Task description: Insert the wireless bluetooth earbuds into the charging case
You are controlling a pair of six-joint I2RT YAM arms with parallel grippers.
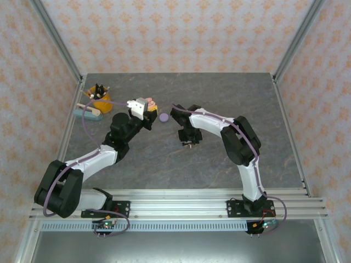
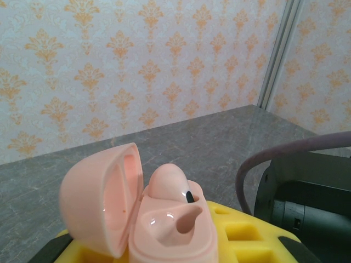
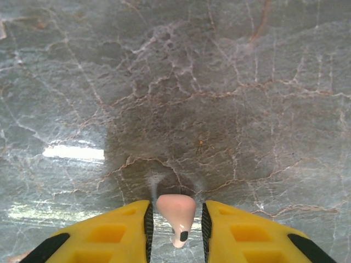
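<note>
The grey, white-veined stone desk (image 3: 230,82) is polished enough to throw back streaks of light; just above it, seen from the right wrist, a smooth salmon-pink stemmed earbud (image 3: 176,208) with a dark tip at its stem end sits between the yellow ribbed fingers (image 3: 109,235) of the right claw (image 3: 175,224); that claw is narrowly parted, with a sliver of desk on each side of the bud, so it is released rather than pinched. The left claw (image 1: 143,107) is raised and clenched around a glossy salmon-pink plastic charging case (image 2: 175,230); its domed hinged lid (image 2: 101,197) stands swung back to the left. In the case, a seated salmon-pink bud (image 2: 167,183) fills the far well, its black-tipped stem showing, and the near well (image 2: 164,222) is a bare, shiny hollow. In the top view a flat lilac round case (image 1: 163,116) lies on the desk between the two claws, close to the left one; a yellow cup (image 1: 100,97) holding dark oddments stands near the far left corner beside a pale teal oblong object (image 1: 88,112); cream walls with an orange damask pattern (image 2: 109,71) enclose the desk.
</note>
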